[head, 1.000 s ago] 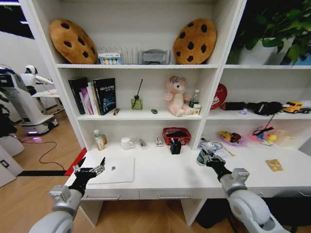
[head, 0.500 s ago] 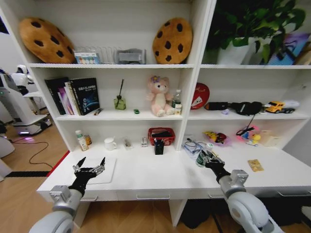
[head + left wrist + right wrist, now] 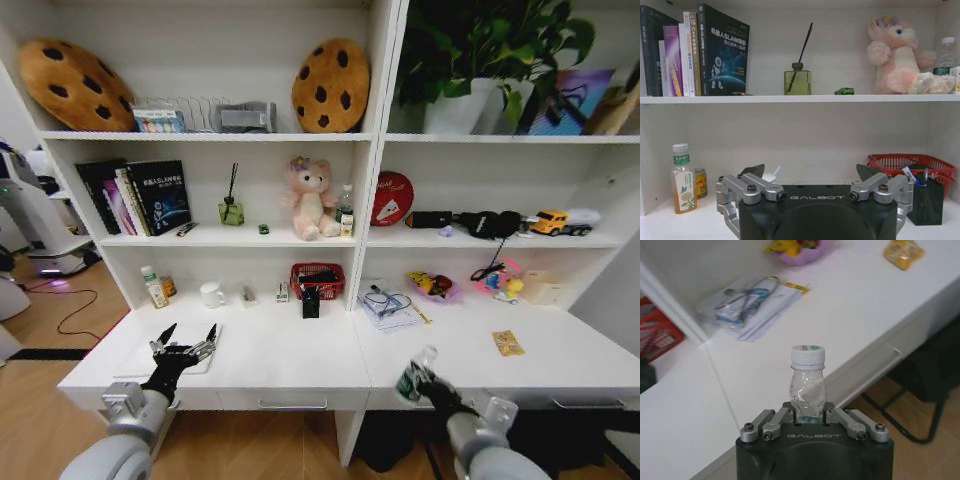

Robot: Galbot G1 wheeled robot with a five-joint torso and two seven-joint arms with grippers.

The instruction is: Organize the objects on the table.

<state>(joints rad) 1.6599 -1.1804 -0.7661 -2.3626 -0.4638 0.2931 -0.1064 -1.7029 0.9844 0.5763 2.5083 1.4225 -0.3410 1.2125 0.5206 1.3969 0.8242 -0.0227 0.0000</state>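
My right gripper (image 3: 424, 386) is shut on a small clear bottle (image 3: 410, 378) with a white cap, held upright over the front edge of the white table (image 3: 300, 355). In the right wrist view the bottle (image 3: 807, 382) stands between the fingers of that gripper (image 3: 808, 412). My left gripper (image 3: 183, 344) hangs open over the thin silver laptop (image 3: 135, 362) at the table's left end, its fingers (image 3: 752, 170) spread wide. A green toy car (image 3: 263, 229) (image 3: 844, 91) sits on the shelf above. Pens (image 3: 920, 176) stick out of a black holder (image 3: 311, 301).
A red mesh basket (image 3: 317, 277) stands at the back behind the holder. Papers with glasses (image 3: 385, 306), a yellow card (image 3: 508, 343), a white mug (image 3: 211, 294) and a drink bottle (image 3: 152, 288) lie on the table. Shelves hold books, a plush toy and cookie cushions.
The whole head view has shifted, so the camera moved. The right gripper with the bottle has drawn back from the papers toward the table's front edge. The left gripper stays open.
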